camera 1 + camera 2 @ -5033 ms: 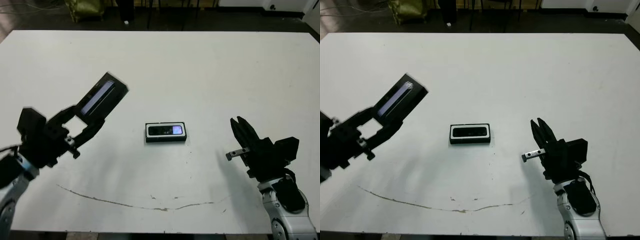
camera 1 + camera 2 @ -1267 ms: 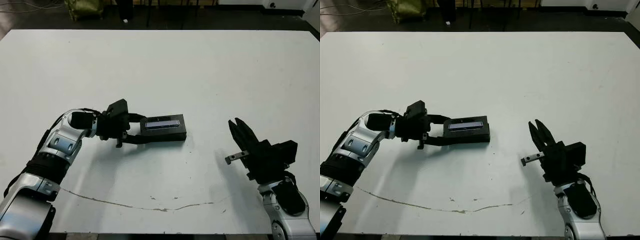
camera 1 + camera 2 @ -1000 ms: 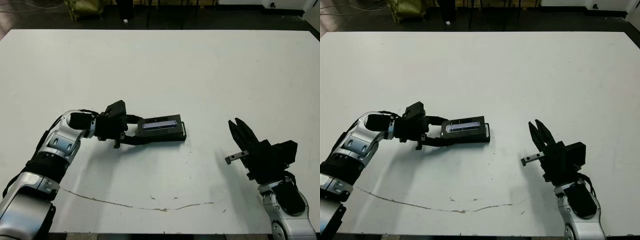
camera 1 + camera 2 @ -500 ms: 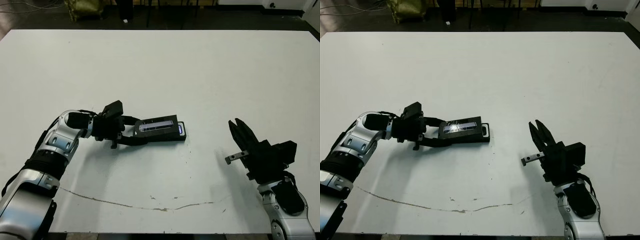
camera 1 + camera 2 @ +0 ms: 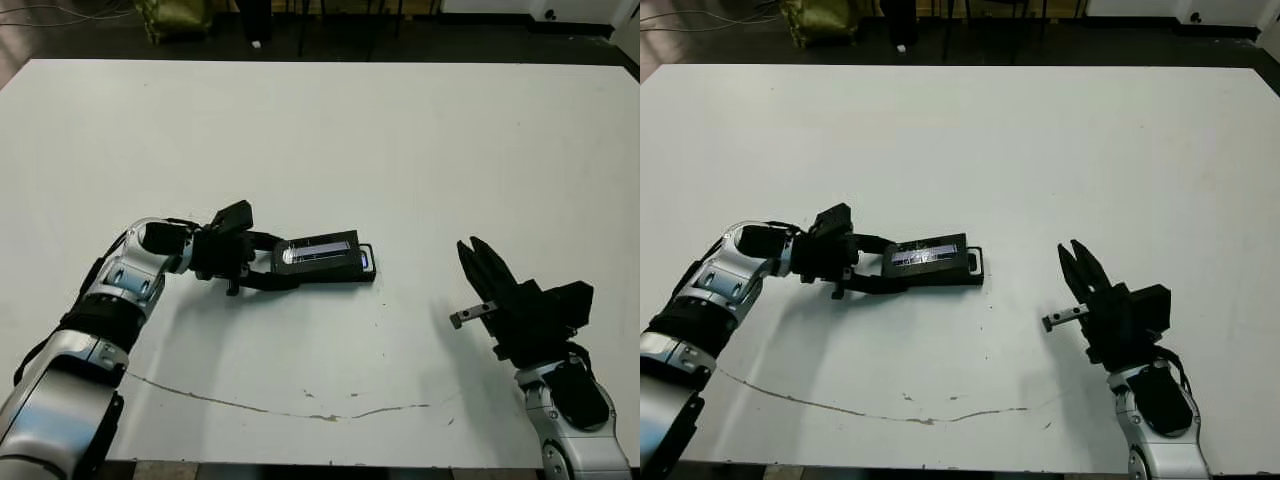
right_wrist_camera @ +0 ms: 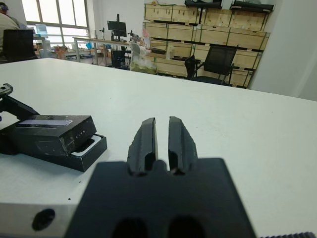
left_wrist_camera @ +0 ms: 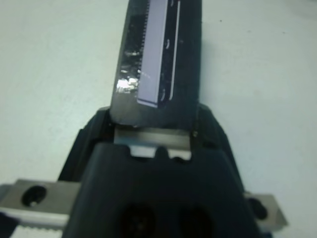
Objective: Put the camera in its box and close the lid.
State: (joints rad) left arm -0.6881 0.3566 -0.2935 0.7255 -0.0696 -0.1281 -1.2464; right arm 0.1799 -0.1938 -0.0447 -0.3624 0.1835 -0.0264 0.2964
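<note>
- camera [image 5: 364, 260] lies in the box [image 6: 88, 151]
- left gripper [image 5: 262, 268] fingers clamped on the lid [image 5: 318, 254], offset, not seated
- right gripper [image 6: 161, 141] fingers together, idle

- Left hand [image 5: 886, 272] grips the lid [image 5: 925, 254] at its left end.
- Lid rests askew over the box [image 5: 972, 268]; the box's right end shows.
- Right hand [image 5: 1078, 262] hovers well apart, fingers together, above the white bench [image 5: 1040, 150].
</note>
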